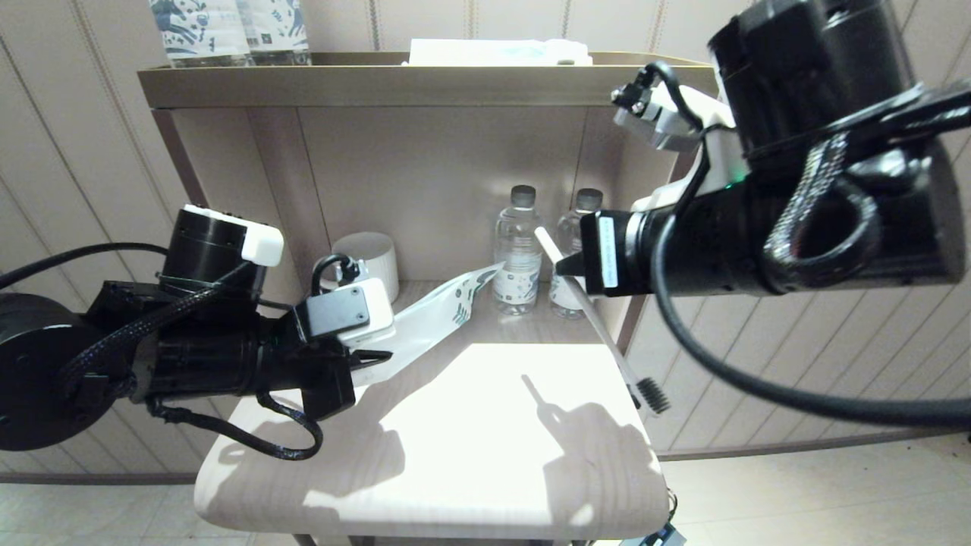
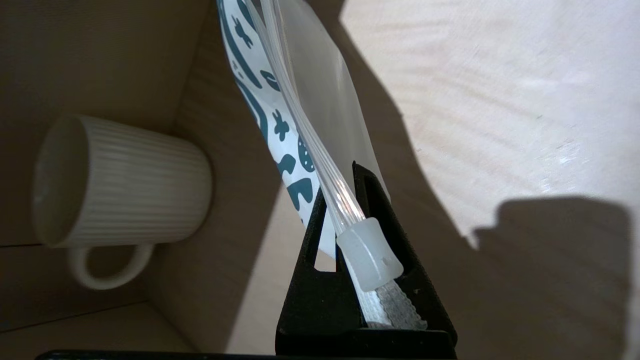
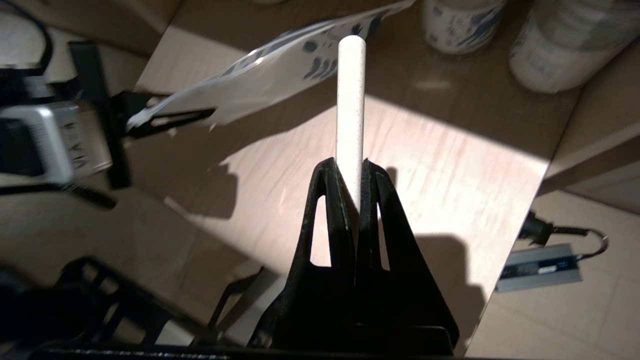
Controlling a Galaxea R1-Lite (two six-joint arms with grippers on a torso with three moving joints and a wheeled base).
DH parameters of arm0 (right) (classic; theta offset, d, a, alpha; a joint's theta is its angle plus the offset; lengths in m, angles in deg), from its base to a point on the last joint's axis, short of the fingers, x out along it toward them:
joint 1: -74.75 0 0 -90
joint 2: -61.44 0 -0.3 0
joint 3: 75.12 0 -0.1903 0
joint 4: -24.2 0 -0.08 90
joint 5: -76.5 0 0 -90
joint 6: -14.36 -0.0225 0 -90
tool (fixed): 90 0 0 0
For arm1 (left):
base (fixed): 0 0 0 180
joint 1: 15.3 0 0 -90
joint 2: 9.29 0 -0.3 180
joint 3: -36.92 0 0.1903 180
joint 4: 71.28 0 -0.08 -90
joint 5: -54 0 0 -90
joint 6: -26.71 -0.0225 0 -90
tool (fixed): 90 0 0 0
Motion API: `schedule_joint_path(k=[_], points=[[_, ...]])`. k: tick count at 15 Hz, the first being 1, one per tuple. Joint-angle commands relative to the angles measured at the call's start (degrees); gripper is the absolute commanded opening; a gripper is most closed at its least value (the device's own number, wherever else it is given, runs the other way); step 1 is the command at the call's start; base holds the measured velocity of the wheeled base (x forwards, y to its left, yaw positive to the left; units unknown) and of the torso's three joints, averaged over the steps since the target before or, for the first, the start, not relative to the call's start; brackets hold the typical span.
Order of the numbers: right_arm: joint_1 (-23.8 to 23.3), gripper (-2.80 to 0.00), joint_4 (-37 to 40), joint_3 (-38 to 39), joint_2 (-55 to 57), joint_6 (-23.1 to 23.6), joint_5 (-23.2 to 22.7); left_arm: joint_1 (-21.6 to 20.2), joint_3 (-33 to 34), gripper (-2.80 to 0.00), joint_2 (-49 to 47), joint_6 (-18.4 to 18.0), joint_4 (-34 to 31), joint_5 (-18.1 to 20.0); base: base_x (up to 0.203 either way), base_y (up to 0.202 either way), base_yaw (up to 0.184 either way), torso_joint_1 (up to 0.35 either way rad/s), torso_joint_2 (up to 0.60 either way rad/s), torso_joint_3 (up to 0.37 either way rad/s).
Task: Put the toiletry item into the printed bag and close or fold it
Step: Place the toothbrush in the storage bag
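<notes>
Right pincer point(image 1: 565, 267) is clamped on brush point(image 1: 599, 322); bag point(image 1: 425, 322) is pinched by left pincer point(image 1: 372, 356) above desk point(image 1: 455, 455). Brush not yet inserted; left closed too.

Two clear water bottles point(image 1: 517, 254) point(image 1: 574, 258) are counted at the back of the desk point(image 1: 455, 440). One ribbed white mug point(image 1: 369, 262) is seen. One printed bag point(image 1: 436, 315) and one toiletry item point(image 1: 599, 326) are counted. Two patterned bottles point(image 1: 201, 30) point(image 1: 273, 30) are seen on the top shelf point(image 1: 379, 83). Two pincers point(image 1: 372, 356) point(image 1: 561, 265) are counted.
</notes>
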Motion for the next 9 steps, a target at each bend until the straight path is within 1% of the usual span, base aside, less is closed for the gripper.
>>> schedule_joint_path(k=[1,2,3,4,5,6,7,9], points=[[-1.37,-2.80,14.54,-8.18,0.03,-1.49,-9.84,2.52,-0.34,-2.80,-0.71,-5.25,0.31,-5.54,0.000,0.000,0.000,0.000,0.00,0.000],[-3.14,-2.80,19.81,-12.36,1.61,-2.15,-16.00,3.88,-0.93,-2.80,-0.73,-6.35,0.41,-8.77,0.000,0.000,0.000,0.000,0.00,0.000],[-4.41,-2.80,24.55,-16.08,3.89,-2.51,-20.39,4.98,-1.93,-2.80,-0.70,-7.02,0.39,-10.88,0.000,0.000,0.000,0.000,0.00,0.000],[-5.66,-2.80,28.88,-18.32,6.54,-2.55,-26.17,5.82,-2.20,-2.80,-0.71,-8.17,0.42,-11.74,0.000,0.000,0.000,0.000,0.00,0.000],[-6.51,-2.80,31.01,-18.98,8.61,-2.54,-30.25,6.18,-2.20,-2.80,-0.74,-9.61,0.86,-11.90,0.000,0.000,0.000,0.000,0.00,0.000],[-6.88,-2.80,32.38,-19.21,10.27,-2.48,-31.64,6.66,-1.82,-2.80,-0.98,-9.96,3.17,-11.98,0.000,0.000,0.000,0.000,0.00,0.000],[-7.18,-2.80,33.60,-19.28,11.51,-2.23,-32.27,7.07,-1.21,-2.80,-2.18,-10.07,7.14,-12.07,0.000,0.000,0.000,0.000,0.00,0.000],[-7.48,-2.80,34.69,-19.24,12.17,-1.32,-33.17,7.38,0.64,-2.80,-5.25,-10.90,17.28,-12.29,0.000,0.000,0.000,0.000,0.00,0.000]])
